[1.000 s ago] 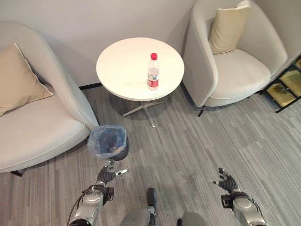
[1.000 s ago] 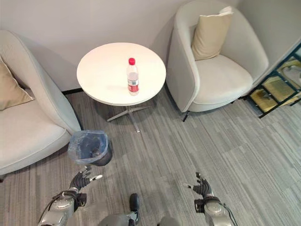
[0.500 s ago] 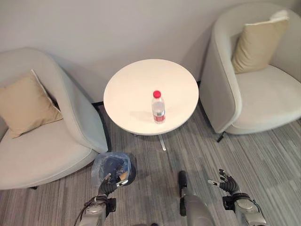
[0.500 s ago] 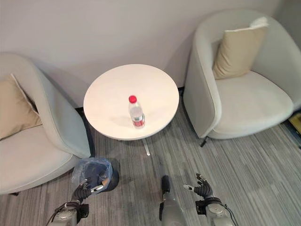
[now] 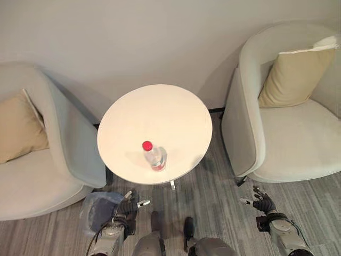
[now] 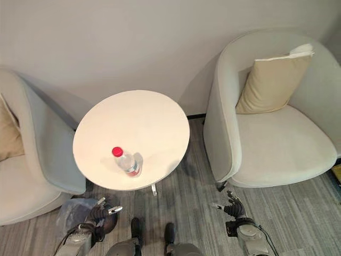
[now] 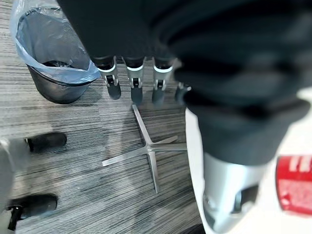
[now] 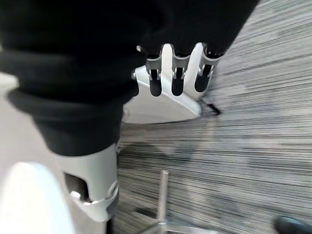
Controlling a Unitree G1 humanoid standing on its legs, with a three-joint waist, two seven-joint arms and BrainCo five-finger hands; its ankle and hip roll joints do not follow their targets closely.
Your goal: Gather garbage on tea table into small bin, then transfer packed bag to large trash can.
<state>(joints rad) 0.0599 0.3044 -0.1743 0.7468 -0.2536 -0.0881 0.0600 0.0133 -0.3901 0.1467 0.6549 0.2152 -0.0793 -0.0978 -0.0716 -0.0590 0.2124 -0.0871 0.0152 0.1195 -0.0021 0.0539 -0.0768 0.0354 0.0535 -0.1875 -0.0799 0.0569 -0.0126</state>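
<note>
A clear plastic bottle [image 5: 153, 157] with a red cap and red label stands upright near the front edge of the round white tea table [image 5: 160, 114]. On the floor left of the table's base sits the small dark bin [image 5: 96, 209], lined with a bluish plastic bag [image 7: 48, 34]. My left hand [image 5: 128, 209] hangs low beside the bin, open and empty, its fingers [image 7: 132, 85] straight. My right hand [image 5: 262, 202] hangs low at the right over the carpet, open and holding nothing, its fingers [image 8: 175, 75] relaxed.
A pale armchair [image 5: 37, 176] with a tan cushion [image 5: 16, 128] stands left of the table. Another armchair [image 5: 298, 144] with a tan cushion [image 5: 293, 74] stands right of it. The table's metal cross base [image 7: 146, 152] rests on grey striped carpet. A wall runs behind.
The whole picture has shifted: the camera has moved closer, so table, bottle and bin sit lower and nearer. Both hands stay low, open and empty.
</note>
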